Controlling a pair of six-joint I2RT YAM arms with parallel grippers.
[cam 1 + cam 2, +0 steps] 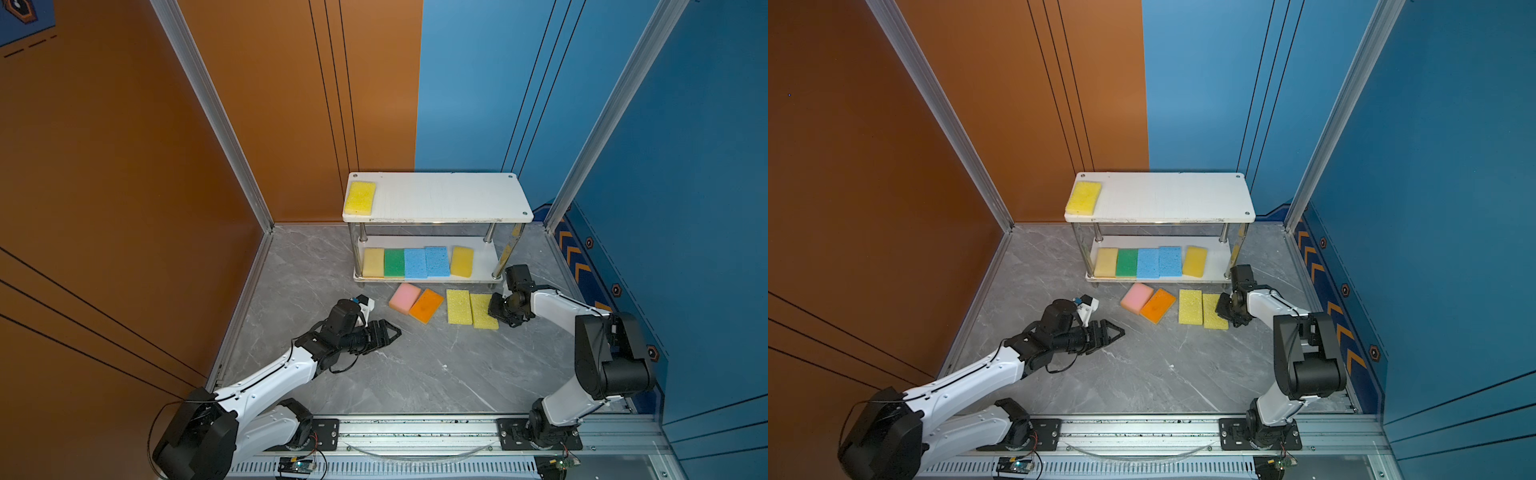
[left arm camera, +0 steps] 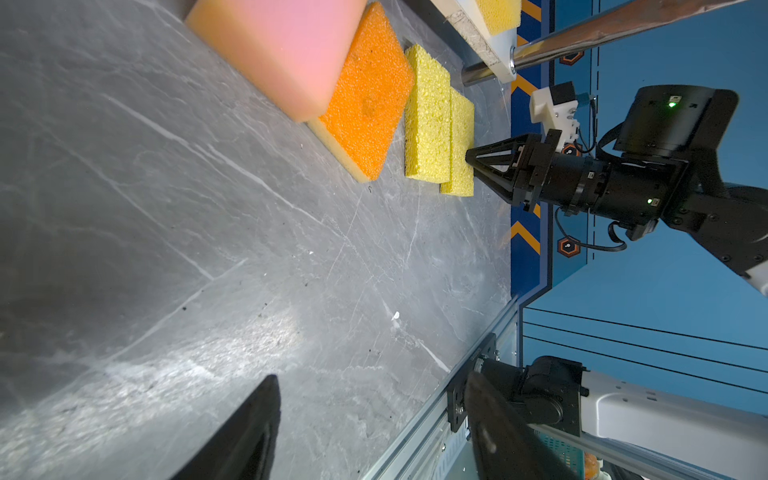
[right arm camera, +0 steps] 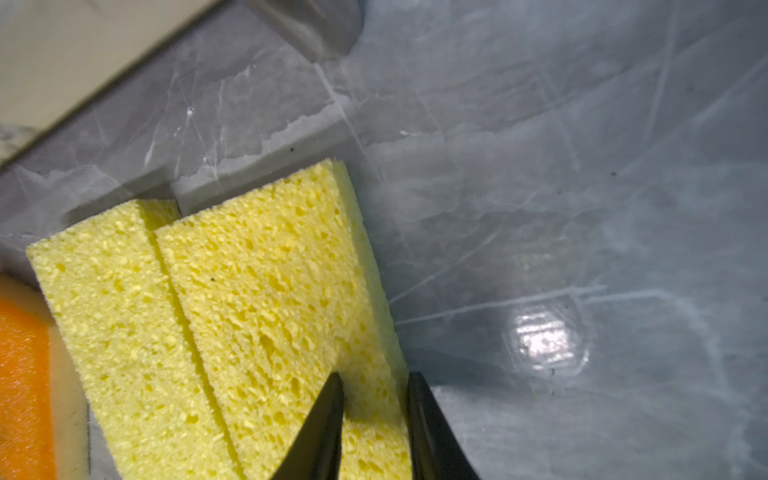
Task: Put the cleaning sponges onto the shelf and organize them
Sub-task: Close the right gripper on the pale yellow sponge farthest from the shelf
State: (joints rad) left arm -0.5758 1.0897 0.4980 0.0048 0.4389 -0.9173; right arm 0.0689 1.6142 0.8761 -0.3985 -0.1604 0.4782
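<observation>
**1. Shelf.** The two-tier shelf of white rectangular boards on shiny metal posts (image 1: 440, 195) stands at the back of the grey marble-pattern floor (image 1: 374, 374). The top board carries one bright yellow foam sponge (image 1: 360, 198) at its left end. The lower board holds a row of five. From left to right these are the pale yellow sponge (image 1: 373, 262), green sponge (image 1: 394, 262), left light blue sponge (image 1: 414, 263), right light blue sponge (image 1: 437, 261) and deep yellow sponge (image 1: 462, 262) (the last sits slightly askew).

**2. Floor.** Four blocks lie just in front of the shelf. The pink sponge (image 1: 404, 296) touches the orange sponge (image 1: 426, 306). Beside them, the inner coarse-pored yellow sponge (image 1: 459, 306) and the outer coarse-pored yellow sponge (image 1: 482, 311) lie flat, side by side and touching.

**3. Right gripper.** The right gripper (image 3: 376, 415) is at the outer long edge of the outer coarse-pored yellow sponge. Its jaws are nearly together and pinch a strip of foam between them.

**4. Left gripper.** The left gripper (image 1: 388, 332) has its jaws spread wide and holds nothing. It is over bare floor, near the pink sponge but apart from it.
</observation>
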